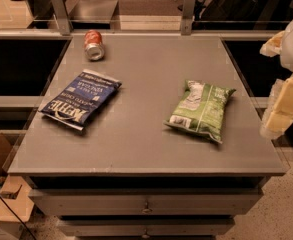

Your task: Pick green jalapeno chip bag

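Green bag (201, 110) is lying flat on the right half of the bench (136, 149), closer to the right edge than to the middle and about midway between the far and front edges. It is sitting at a slant, one short end pointing toward the far right corner and the other toward the front edge, with its white label panel facing up on its left side. Nothing is touching it.

Starting from the left, a cardboard box (8, 204) is sitting on the floor below the front left corner. On the left half of the bench, a blue bag (78, 100) with white lettering is lying flat, also slanted, its lower end reaching toward the left edge. Beyond it, near the far left corner, a can (93, 45) is lying on its side with its silver end facing the front. Both are resting well apart from the green bag, with bare grey surface between them. Two metal posts (59, 9) are standing along the far edge, and drawers (146, 204) are showing under the front edge.

Past the right edge, the gripper (286, 104) is hanging beside the bench, near the green bag but not touching it and holding nothing. It is wide open.
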Controlling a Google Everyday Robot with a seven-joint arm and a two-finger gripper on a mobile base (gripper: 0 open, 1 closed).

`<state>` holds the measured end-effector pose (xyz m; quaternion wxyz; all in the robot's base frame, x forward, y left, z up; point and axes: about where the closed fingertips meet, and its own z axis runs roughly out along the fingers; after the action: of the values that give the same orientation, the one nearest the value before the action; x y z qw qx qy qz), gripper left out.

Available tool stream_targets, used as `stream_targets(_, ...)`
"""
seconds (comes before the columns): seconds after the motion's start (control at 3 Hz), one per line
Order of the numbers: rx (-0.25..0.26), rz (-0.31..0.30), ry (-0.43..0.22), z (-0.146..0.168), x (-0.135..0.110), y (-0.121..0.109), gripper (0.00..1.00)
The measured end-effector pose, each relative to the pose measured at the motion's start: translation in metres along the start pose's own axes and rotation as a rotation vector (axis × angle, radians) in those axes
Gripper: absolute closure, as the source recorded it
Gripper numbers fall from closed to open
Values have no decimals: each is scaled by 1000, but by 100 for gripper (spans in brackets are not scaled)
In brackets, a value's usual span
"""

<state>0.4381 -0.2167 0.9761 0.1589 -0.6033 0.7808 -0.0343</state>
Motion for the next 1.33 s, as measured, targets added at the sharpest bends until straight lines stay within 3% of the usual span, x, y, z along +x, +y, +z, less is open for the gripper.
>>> stream_targets(0.67, -4, -3, -32, 0, -1, 0, 0)
stream_targets(1.0, -40, 50, -138, 23, 8, 1, 0)
stream_targets(1.33, -102, 112, -324, 58, -2, 11, 0)
